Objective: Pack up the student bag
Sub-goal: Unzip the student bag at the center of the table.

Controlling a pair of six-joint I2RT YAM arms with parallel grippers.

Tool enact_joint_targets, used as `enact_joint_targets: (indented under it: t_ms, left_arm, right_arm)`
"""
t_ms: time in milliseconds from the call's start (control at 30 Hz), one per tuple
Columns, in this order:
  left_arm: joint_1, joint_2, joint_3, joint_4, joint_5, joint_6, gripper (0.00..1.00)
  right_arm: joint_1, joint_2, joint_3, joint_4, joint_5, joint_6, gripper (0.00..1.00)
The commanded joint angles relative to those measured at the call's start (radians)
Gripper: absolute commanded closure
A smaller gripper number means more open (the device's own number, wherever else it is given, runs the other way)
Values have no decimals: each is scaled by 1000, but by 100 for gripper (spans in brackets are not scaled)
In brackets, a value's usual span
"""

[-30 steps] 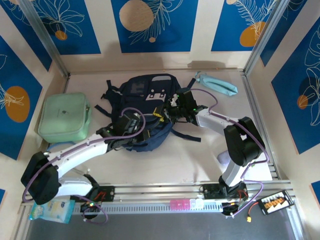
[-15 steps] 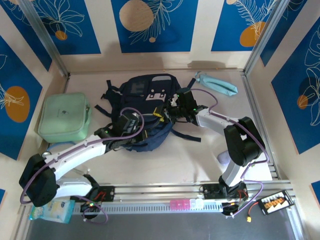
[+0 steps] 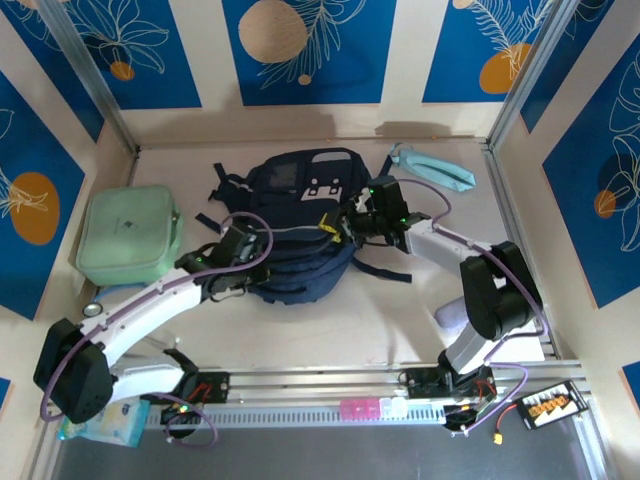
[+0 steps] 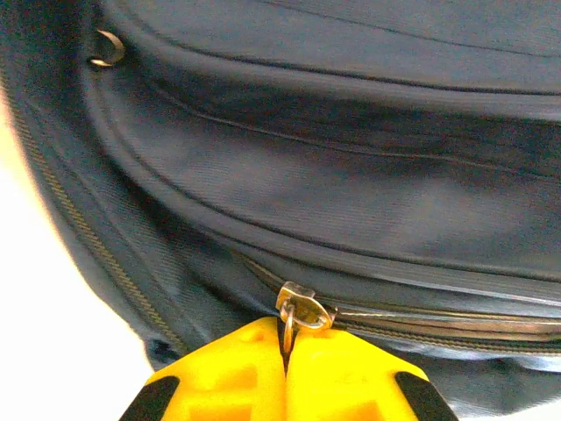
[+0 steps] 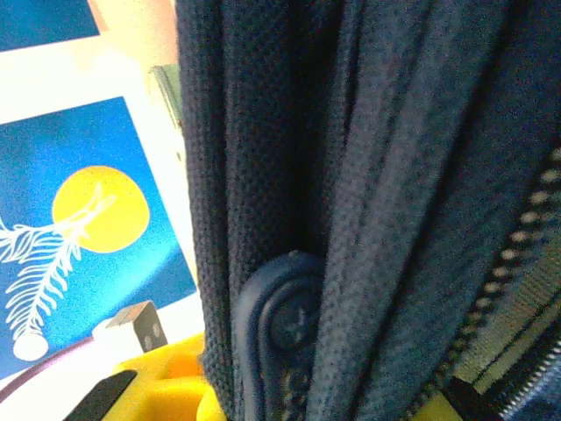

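The student bag (image 3: 300,215), a navy-blue backpack, lies flat in the middle of the table with its white buckle patch (image 3: 320,186) toward the back. My left gripper (image 3: 250,270) is at the bag's near left edge. In the left wrist view its yellow fingers (image 4: 228,373) are shut on the metal ring of the zipper pull (image 4: 302,309). My right gripper (image 3: 352,225) is at the bag's right side. In the right wrist view, folds of bag fabric (image 5: 263,175) and a dark rubber tab (image 5: 276,333) stand pinched between its fingers.
A mint-green zip case (image 3: 130,235) lies at the left. A pale teal pouch (image 3: 432,168) lies at the back right. Dark straps (image 3: 385,270) trail from the bag's right side. A printed packet (image 3: 100,425) sits by the left arm's base.
My left gripper has closed and moved left along the bag's near edge with the zipper pull. The right gripper has shifted slightly right and back, and the bag has shifted with it.
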Motion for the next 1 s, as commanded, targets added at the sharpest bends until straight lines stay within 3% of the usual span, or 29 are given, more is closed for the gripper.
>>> enact_joint_targets:
  t_ms: [0,167,400,500,733,967]
  left_arm:
    - [37,-44,-15,-31,-2,85,100]
    - [21,4,95,35,113,190,100]
    - [-69,65,190,91,182,226,100]
    - [-105,106,218,110,201,225,100]
    - [-176,202,265,182,253,233,100]
    - [-219,273,309,199,258,254,100]
  right_arm:
    - [-68,-66,-9,-26,72,-48,94]
    - [-68,-82,-28,-45,49,-29,86]
    - [-54,-205,-143,-27,85,107,43]
    - [-43,-282,-175,-65,141,155,34]
    - [-3,-398,-195,-235,261,247,33]
    - [48,-376,-193,-275,347,305,34]
